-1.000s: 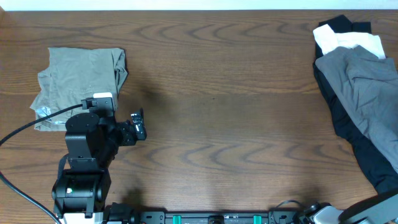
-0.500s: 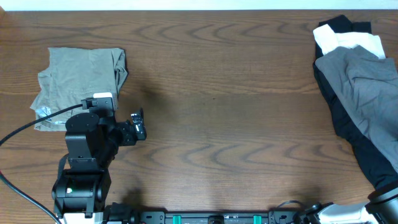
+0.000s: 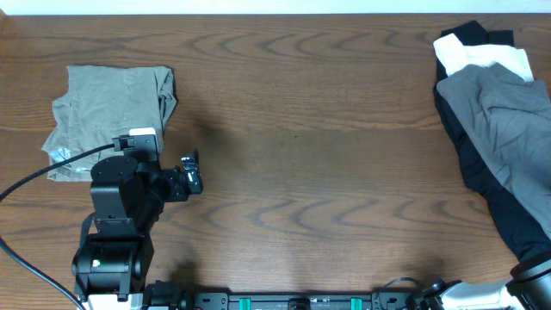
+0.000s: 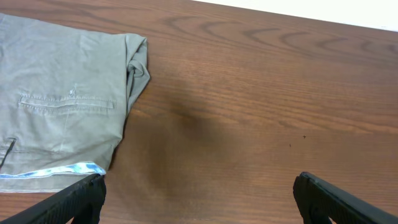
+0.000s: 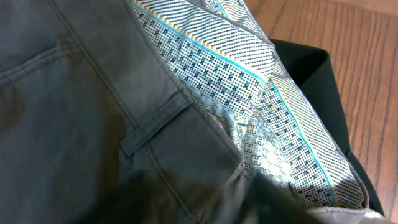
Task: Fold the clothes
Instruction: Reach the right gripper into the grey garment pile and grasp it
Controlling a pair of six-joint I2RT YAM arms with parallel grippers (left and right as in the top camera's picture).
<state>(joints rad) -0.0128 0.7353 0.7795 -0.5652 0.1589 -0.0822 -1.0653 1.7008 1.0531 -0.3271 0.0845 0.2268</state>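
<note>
Overhead: the grey shorts [image 3: 508, 129] lay crumpled at the far right, on a black garment [image 3: 469, 172] and beside a white garment [image 3: 482, 56]. Folded khaki shorts [image 3: 108, 108] lay far left, with the left gripper [image 3: 190, 170] just right of them.

Left wrist: the fingers [image 4: 74, 199] stood spread wide over the table [image 4: 249, 112].

Right wrist: the shorts' patterned waistband lining [image 5: 261, 106] filled the middle of the view. The right gripper was partly open.

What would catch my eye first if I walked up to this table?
Probably the creased mid-grey woven shorts heaped at far right over a black garment and a white garment, their pale patterned waistband lining bright in the right wrist view. At far left lie folded khaki shorts, the open left gripper near them.
</note>
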